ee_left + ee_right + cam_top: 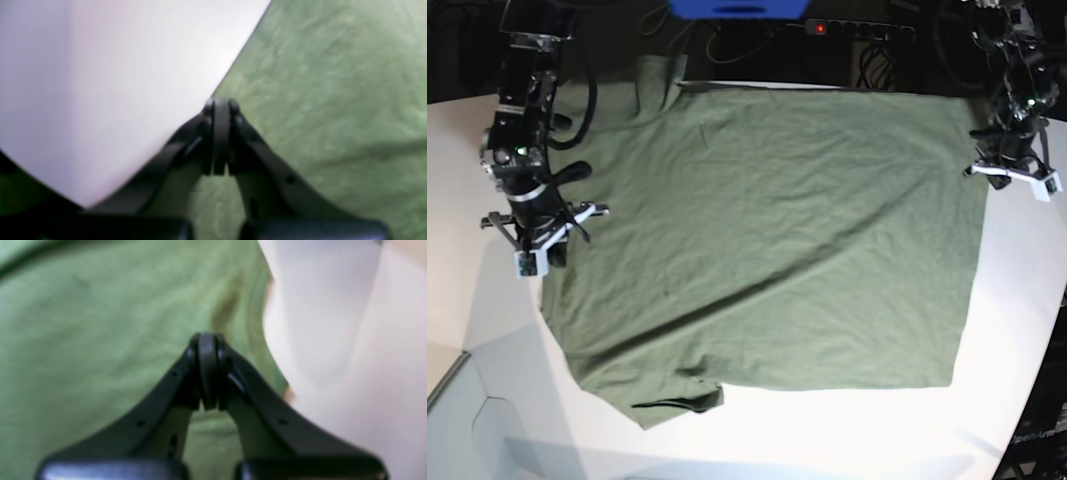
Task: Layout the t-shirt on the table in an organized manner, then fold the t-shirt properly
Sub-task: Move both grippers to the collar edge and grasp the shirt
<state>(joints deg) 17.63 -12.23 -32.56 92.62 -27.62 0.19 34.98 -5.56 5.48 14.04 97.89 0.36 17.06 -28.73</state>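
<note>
wrist views blurred, t-shirt (777, 240) collar unseen

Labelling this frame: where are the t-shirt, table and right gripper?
t-shirt (777, 240), base view, mid-body fabric.
table (487, 330), base view, bare white top.
right gripper (207, 340), right wrist view, closed fingertips.

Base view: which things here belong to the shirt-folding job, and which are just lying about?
Part of the job:
- t-shirt, spread out
- table
- left end effector, shut
- right end effector, shut

Just lying about:
- power strip behind the table
- blue object at the top edge
</note>
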